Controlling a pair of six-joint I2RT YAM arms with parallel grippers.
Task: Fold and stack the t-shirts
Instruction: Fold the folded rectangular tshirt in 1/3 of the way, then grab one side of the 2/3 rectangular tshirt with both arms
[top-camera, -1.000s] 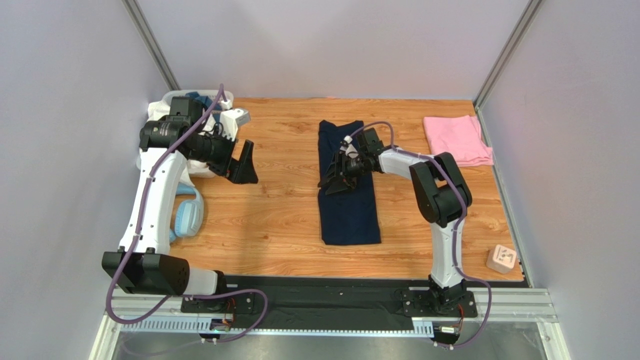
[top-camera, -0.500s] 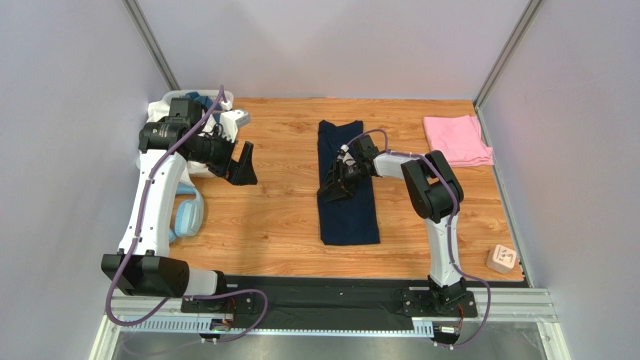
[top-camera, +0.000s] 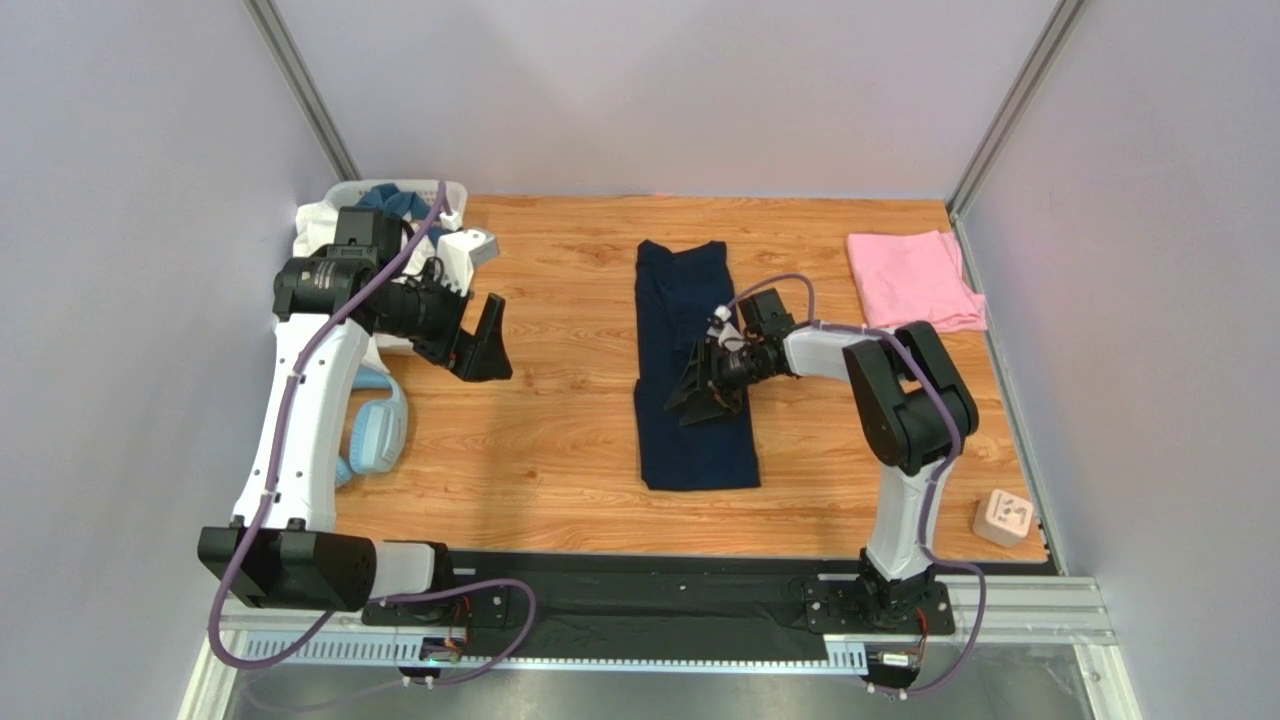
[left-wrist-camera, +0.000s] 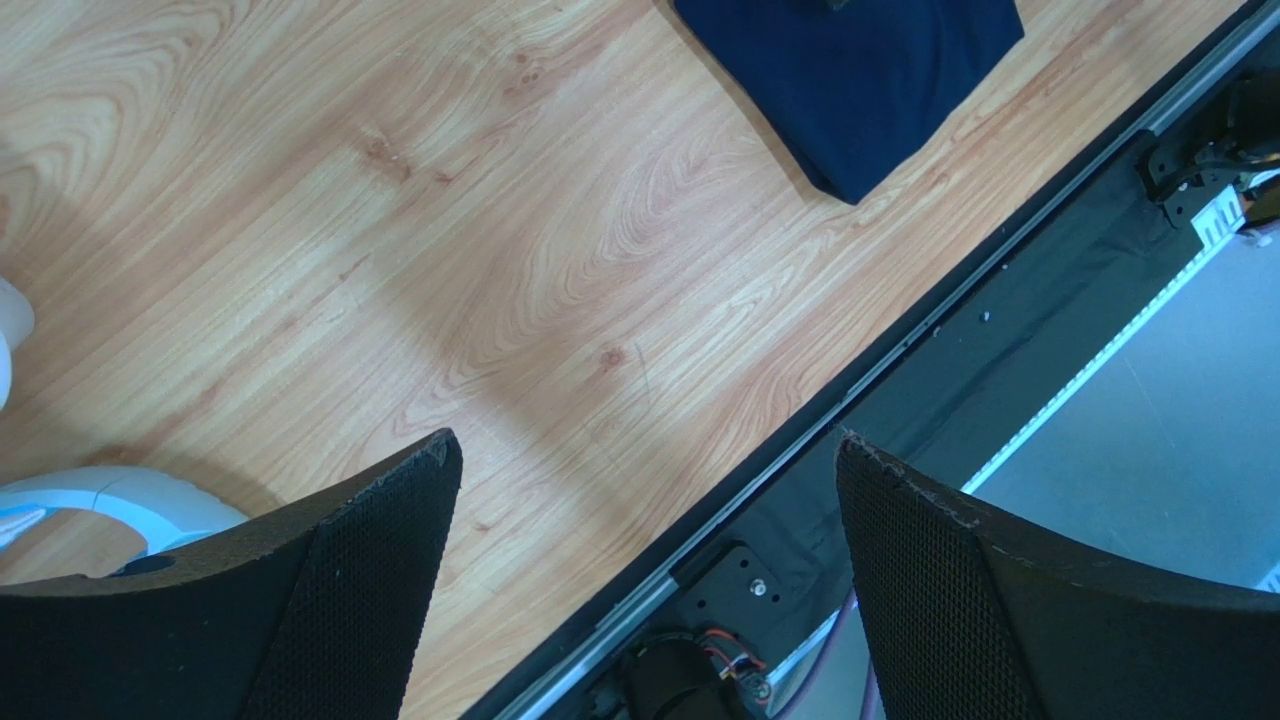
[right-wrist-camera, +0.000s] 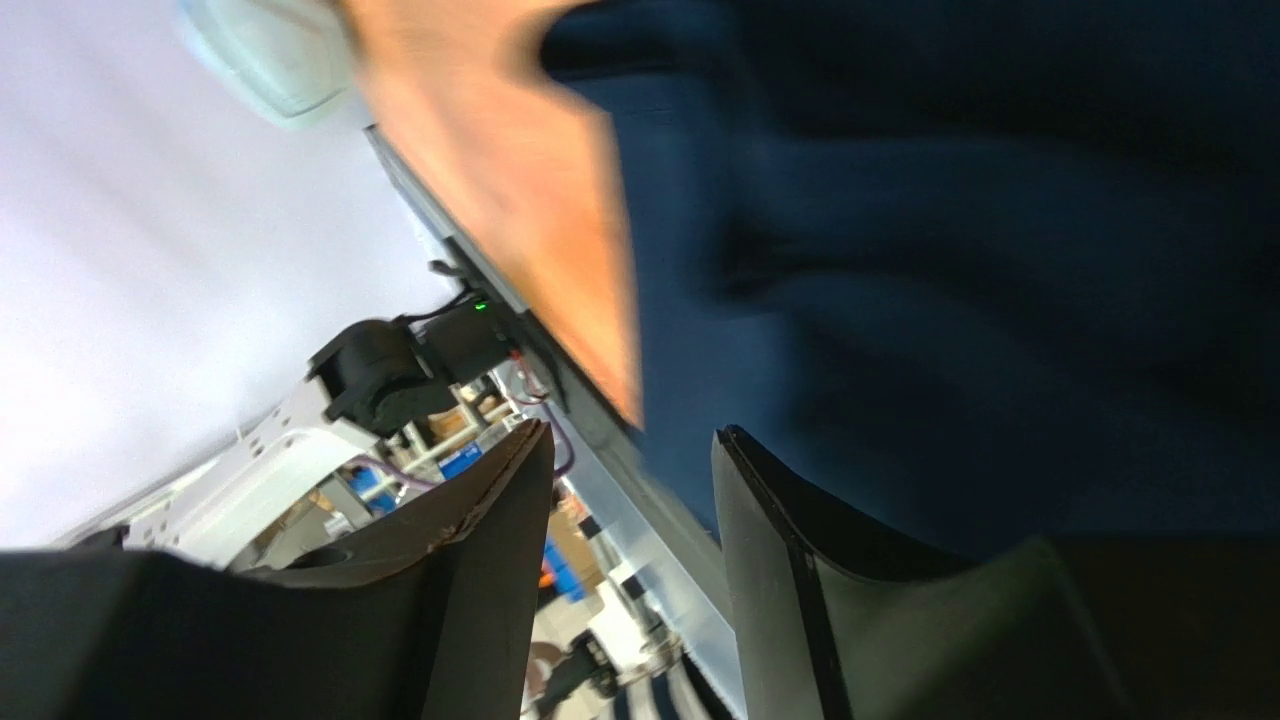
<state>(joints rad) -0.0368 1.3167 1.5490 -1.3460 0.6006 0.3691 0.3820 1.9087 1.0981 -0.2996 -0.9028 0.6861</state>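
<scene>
A: Since a second ago, right claw (top-camera: 699, 402) slid nearer along the navy t-shirt (top-camera: 676, 293) on the worktop (top-camera: 571, 450), parted, empty.
B: Left claw (top-camera: 481, 342) gapes idle. Pink t-shirt (top-camera: 906, 278) sits folded far right; navy needs another fold, then stacking.

Right wrist view is smearing badly. The navy t-shirt (right-wrist-camera: 977, 300) is running off the top and right edges, its folds blurring into one dark mass. The right gripper (right-wrist-camera: 631, 450) fingers are being cropped by the bottom edge.

From above, that gripper is covering the shirt's middle; whether it is touching the cloth is not resolving.

Left wrist view is catching only the near end of the shirt, the top edge cutting off the rest. The headphones (left-wrist-camera: 105, 503) are being cut by the left edge, and the left gripper (left-wrist-camera: 646, 450) fingers by the bottom edge.

Overhead, the left arm (top-camera: 308, 383) is hiding part of the white bin (top-camera: 319, 222) and of the headphones. The marking on the small block (top-camera: 1002, 519) is showing too small to read.
</scene>
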